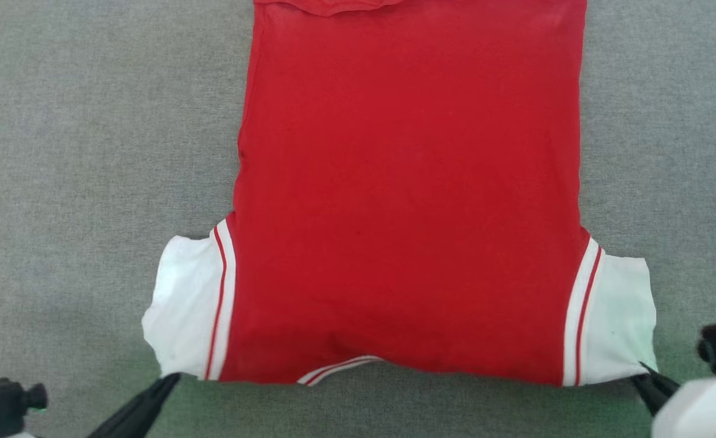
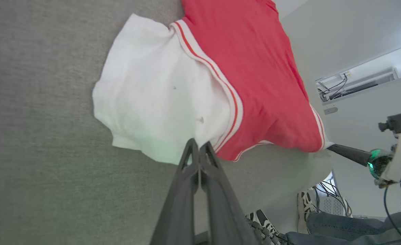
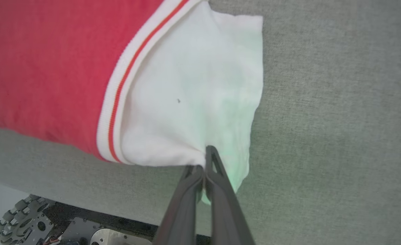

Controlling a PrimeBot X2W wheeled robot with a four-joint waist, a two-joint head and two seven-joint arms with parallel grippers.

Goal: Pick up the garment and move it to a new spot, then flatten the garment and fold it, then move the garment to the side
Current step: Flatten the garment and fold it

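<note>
Where the grey cloth surface (image 1: 90, 152) fills the head view, the following are found.

Item 1: the garment (image 1: 406, 201). It lies spread flat at centre, plain red face up, with the shoulders toward the robot. The far end is cut off by the top edge of the head view, where a small turned-over fold (image 1: 333, 6) shows only in part. A short run of white-and-red neck trim (image 1: 339, 368) peeps from under the near edge; the rest of the neck is hidden. The left white sleeve (image 1: 181, 304) and the right white sleeve (image 1: 622, 316) both carry a faint green cast.

Item 2: the left gripper (image 1: 172, 378). Its fingers are pressed together on the near corner of the left sleeve. The pinch is small, and in the left wrist view the tips (image 2: 197, 146) cover the nipped edge.

Item 3: the right gripper (image 1: 643, 368). It is closed on the near hem of the right sleeve, and the cloth puckers at the fingers (image 3: 214, 160). Most of the arm is out of frame.

Item 4: a person's shoes (image 2: 304, 207), seen beyond the surface edge and partly cut off.

Item 5: the wheeled base (image 3: 19, 217), seen below the surface edge as a corner only.
</note>
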